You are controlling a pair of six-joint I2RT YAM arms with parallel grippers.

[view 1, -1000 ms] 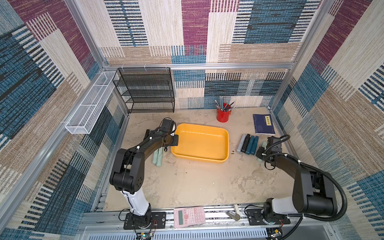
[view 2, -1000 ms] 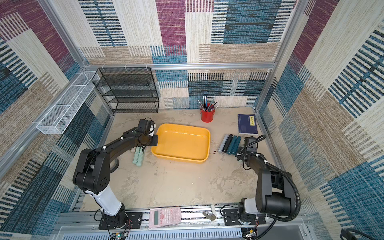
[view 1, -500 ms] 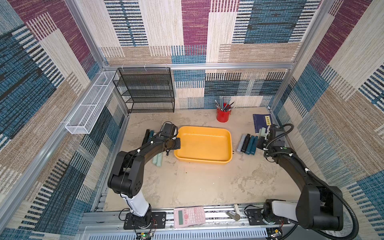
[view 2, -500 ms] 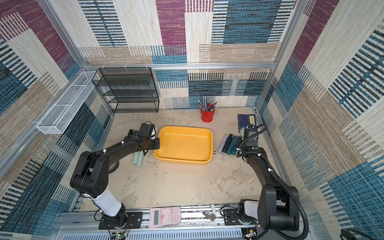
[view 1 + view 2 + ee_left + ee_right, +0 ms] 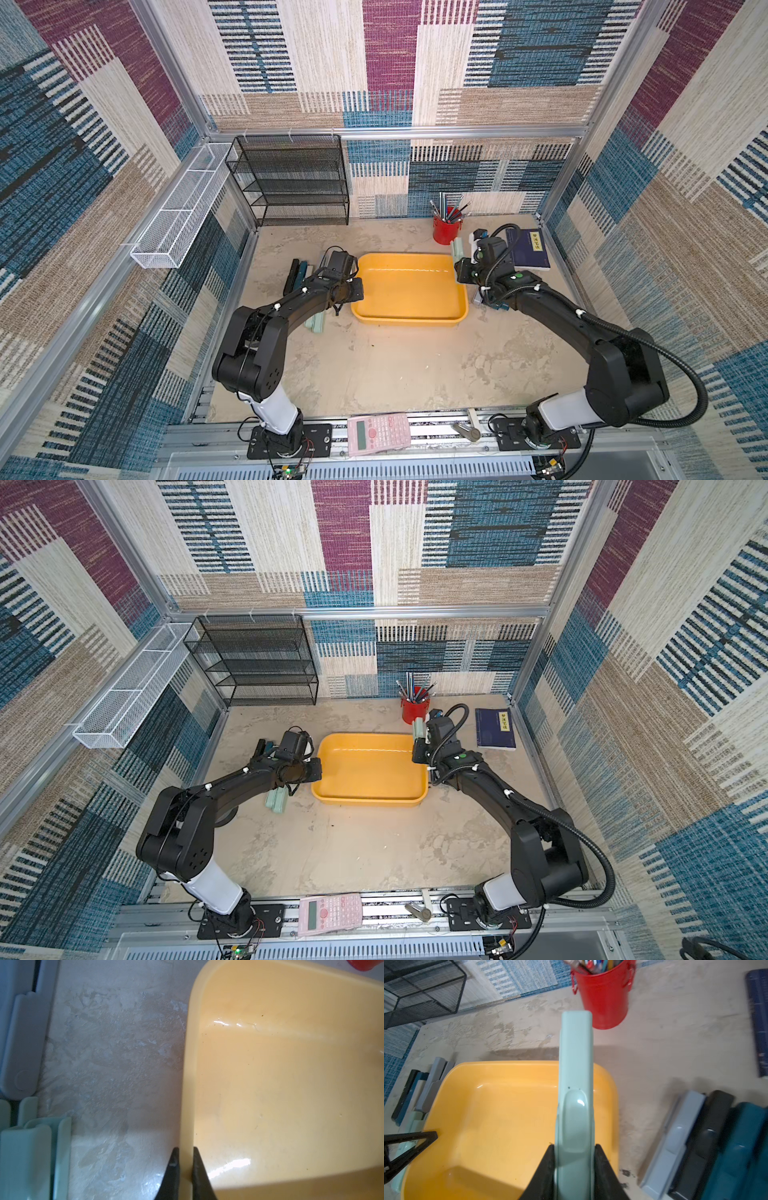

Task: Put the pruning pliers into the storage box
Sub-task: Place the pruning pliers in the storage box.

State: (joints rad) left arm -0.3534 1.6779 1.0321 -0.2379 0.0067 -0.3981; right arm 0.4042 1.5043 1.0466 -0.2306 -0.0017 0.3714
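Observation:
The storage box [image 5: 407,321] is a shallow yellow-orange tray in the middle of the table, seen in both top views [image 5: 370,802]. My left gripper [image 5: 185,1154] is shut on its left rim [image 5: 188,1084]. My right gripper [image 5: 574,1151] is shut on a mint green pruning pliers [image 5: 575,1076], held above the box's right back corner [image 5: 456,248]. Grey [image 5: 675,1142], black [image 5: 708,1147] and teal [image 5: 737,1157] pliers lie side by side right of the box. Black and teal pliers [image 5: 297,274] and mint ones [image 5: 314,326] lie left of it, partly hidden by my left arm.
A red pencil cup [image 5: 446,230] stands just behind the held pliers. A dark blue book [image 5: 530,249] lies at the back right. A black mesh rack [image 5: 295,183] and a white wire basket [image 5: 183,216] are at the back left. A pink calculator [image 5: 378,432] rests on the front rail.
My right gripper has risen from the row of pliers on the right and moved left to the box with the mint pliers. The left gripper and the box have shifted slightly right.

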